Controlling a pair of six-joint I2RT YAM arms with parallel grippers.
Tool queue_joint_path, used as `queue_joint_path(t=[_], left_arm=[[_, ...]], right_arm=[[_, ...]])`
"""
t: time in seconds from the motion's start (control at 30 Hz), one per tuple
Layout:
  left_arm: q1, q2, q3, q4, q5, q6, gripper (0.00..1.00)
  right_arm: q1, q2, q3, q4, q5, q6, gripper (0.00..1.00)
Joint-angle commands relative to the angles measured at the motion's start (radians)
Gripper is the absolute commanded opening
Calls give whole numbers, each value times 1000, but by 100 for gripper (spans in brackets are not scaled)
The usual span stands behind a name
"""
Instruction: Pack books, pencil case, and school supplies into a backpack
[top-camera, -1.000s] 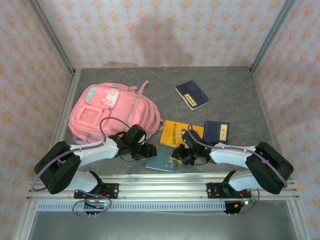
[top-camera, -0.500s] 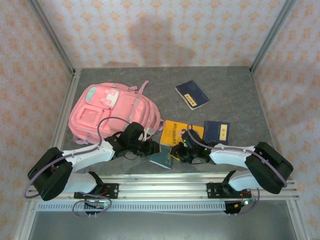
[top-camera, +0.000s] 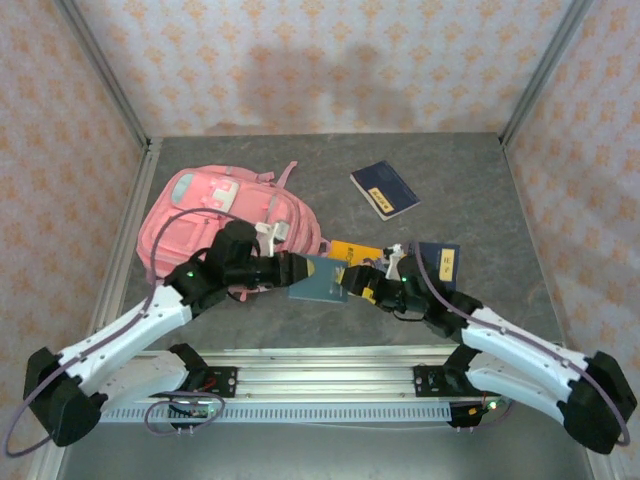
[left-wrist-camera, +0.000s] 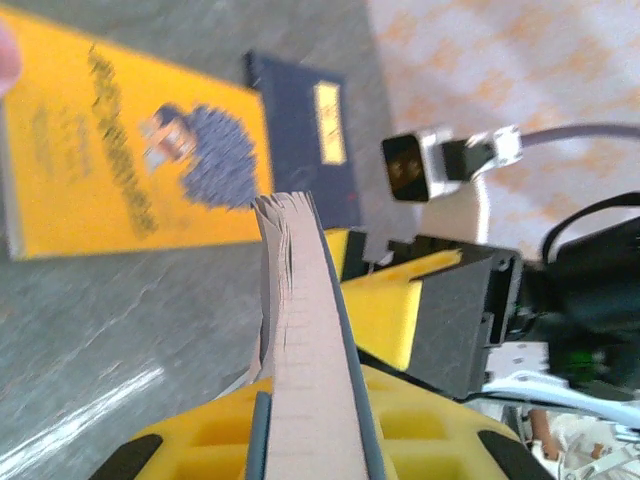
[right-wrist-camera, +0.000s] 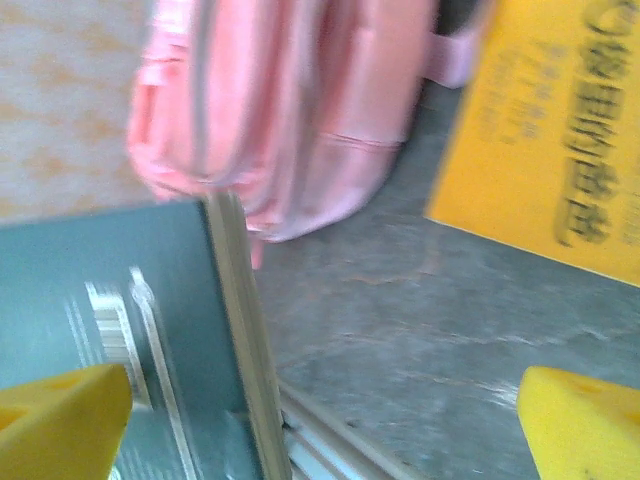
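My left gripper (top-camera: 292, 272) is shut on a teal notebook (top-camera: 318, 278) and holds it above the table, just right of the pink backpack (top-camera: 200, 215). In the left wrist view the notebook's page edge (left-wrist-camera: 300, 330) runs up between my yellow pads. My right gripper (top-camera: 354, 284) stands open at the notebook's right edge. In its wrist view the teal cover (right-wrist-camera: 120, 300) lies by the left finger (right-wrist-camera: 60, 415), with a wide gap to the other. The yellow book (top-camera: 352, 252) lies flat underneath, a navy book (top-camera: 440, 262) beside it. The pencil case, sharpener and stapler are out of view.
Another navy book with a yellow label (top-camera: 385, 189) lies at the back middle. The aluminium rail (top-camera: 320, 365) runs along the front edge, and frame posts and papered walls close in both sides. Bare grey table shows at the back right (top-camera: 470, 190).
The teal notebook lay flat near the front rail. My left gripper closed on it and lifted it up and away from the rail; both arms rose and stretched out.
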Motion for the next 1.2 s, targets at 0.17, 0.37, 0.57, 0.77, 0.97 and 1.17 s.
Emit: queue_joint_path(t=[0.17, 0.37, 0.57, 0.77, 0.97, 1.17], left_arm=[[6, -92, 118, 28, 78, -27, 0], [6, -123, 143, 53, 88, -56, 0], [5, -144, 117, 110, 95, -93, 0], [5, -139, 113, 79, 82, -68, 0], [8, -126, 116, 43, 63, -33, 0], [11, -109, 110, 52, 63, -32, 0]], right_arm=[[-26, -46, 40, 299, -211, -2, 99], [-25, 61, 23, 740, -293, 186, 99], [-15, 163, 26, 988, -316, 291, 99], [-9, 163, 22, 1084, -329, 331, 85], [-8, 57, 11, 929, -318, 271, 57], [-8, -21, -2, 799, -300, 233, 37]])
